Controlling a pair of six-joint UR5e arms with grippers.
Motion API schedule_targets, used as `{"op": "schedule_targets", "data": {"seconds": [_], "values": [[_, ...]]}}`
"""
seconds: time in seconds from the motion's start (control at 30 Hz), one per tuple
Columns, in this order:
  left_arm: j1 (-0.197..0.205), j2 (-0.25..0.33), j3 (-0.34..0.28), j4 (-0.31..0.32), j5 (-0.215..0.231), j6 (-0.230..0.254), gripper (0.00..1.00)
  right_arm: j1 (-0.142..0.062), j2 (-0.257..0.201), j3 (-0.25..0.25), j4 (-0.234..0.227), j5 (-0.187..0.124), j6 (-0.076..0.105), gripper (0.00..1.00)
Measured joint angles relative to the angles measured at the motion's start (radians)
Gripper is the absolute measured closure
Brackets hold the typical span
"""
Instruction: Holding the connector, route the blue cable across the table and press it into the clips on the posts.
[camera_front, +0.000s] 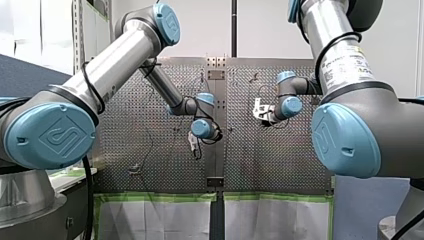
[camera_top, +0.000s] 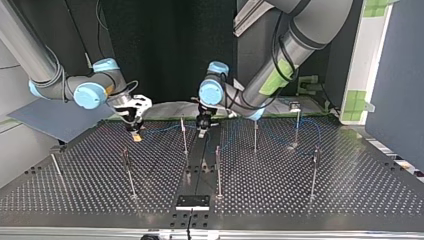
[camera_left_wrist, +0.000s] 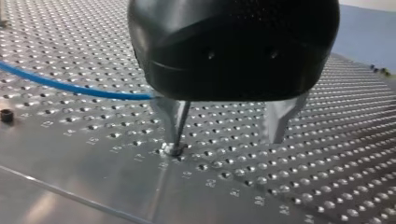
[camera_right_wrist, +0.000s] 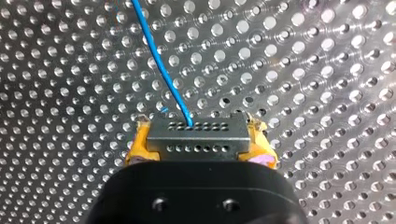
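Up close in the right wrist view, my right gripper (camera_right_wrist: 200, 129) is clamped on the grey connector (camera_right_wrist: 198, 139), its yellow pads (camera_right_wrist: 136, 148) pressed against the connector's two ends. From the connector's front face the blue cable (camera_right_wrist: 161, 65) runs ahead over the perforated worktop (camera_right_wrist: 308, 74). In the left wrist view my left gripper (camera_left_wrist: 225, 137) hangs low over the worktop with its metal fingers (camera_left_wrist: 280, 116) spread apart. A thin post (camera_left_wrist: 173, 148) stands just beside one finger, on its inner side, and the cable passes beyond that finger. Farther off, the top view shows the connector at its left, just above the worktop. The cable trails from it across toward the other posts (camera_top: 255, 137) at the right.
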Motion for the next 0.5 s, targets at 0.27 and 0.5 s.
{"op": "schedule_targets", "data": {"seconds": [0.27, 0.5], "values": [[-0.015, 0.004, 0.000, -0.044, -0.034, 0.023, 0.00, 0.009, 0.001, 0.001, 0.001, 0.000, -0.048, 1.00], [-0.029, 0.034, -0.002, -0.090, -0.098, 0.039, 0.00, 0.010, 0.001, 0.003, 0.005, -0.003, -0.076, 1.00]]}}
